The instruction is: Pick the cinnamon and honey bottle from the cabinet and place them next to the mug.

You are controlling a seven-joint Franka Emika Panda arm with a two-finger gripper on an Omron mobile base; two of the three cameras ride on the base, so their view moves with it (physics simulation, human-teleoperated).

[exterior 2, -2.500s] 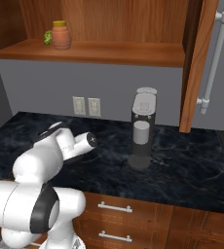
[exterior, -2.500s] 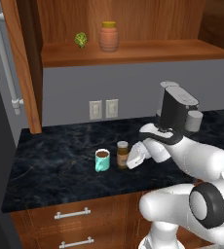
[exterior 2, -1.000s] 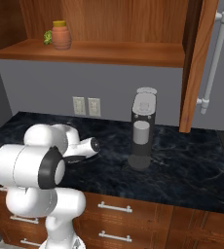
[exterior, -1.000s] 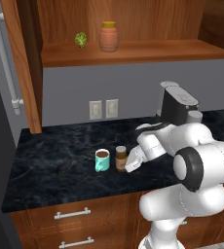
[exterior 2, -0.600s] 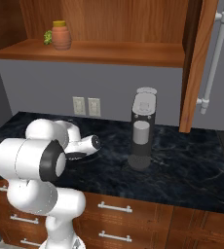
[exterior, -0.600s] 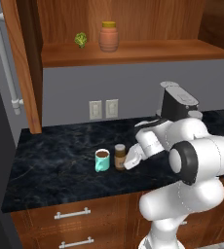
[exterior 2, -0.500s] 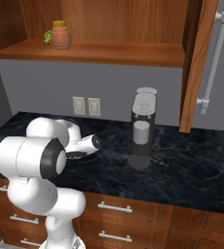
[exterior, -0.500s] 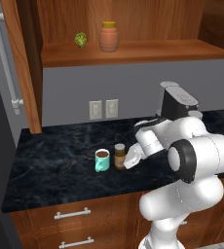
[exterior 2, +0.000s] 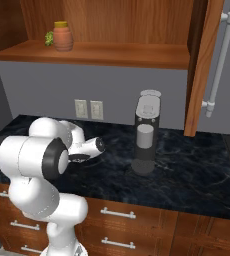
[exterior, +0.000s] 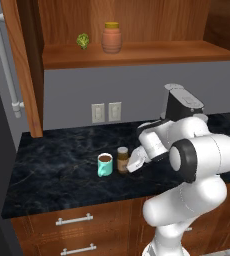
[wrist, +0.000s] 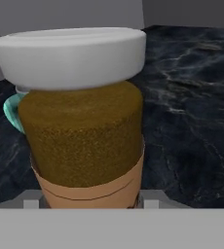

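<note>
The cinnamon (exterior: 122, 159) stands upright on the black counter (exterior: 57, 175), just right of the teal mug (exterior: 105, 164). My gripper (exterior: 129, 165) reaches it from the right and is around the cinnamon. In the hand view the cinnamon (wrist: 84, 131) is very close, with its pale lid on top and the mug (wrist: 12, 113) peeking out behind its left side. The orange honey bottle (exterior: 111, 37) with a yellow lid stands on the cabinet shelf (exterior: 152, 51); the right base view has the honey bottle (exterior 2: 63, 36) at its upper left.
A small green item (exterior: 83, 40) lies left of the honey bottle on the shelf. A dark coffee machine (exterior: 182, 102) stands on the counter behind the arm. Two wall outlets (exterior: 106, 112) sit above the counter. Drawers with silver handles (exterior: 74, 219) run below.
The arm's upper links have risen higher. The cinnamon stays beside the mug with the gripper still around it.
</note>
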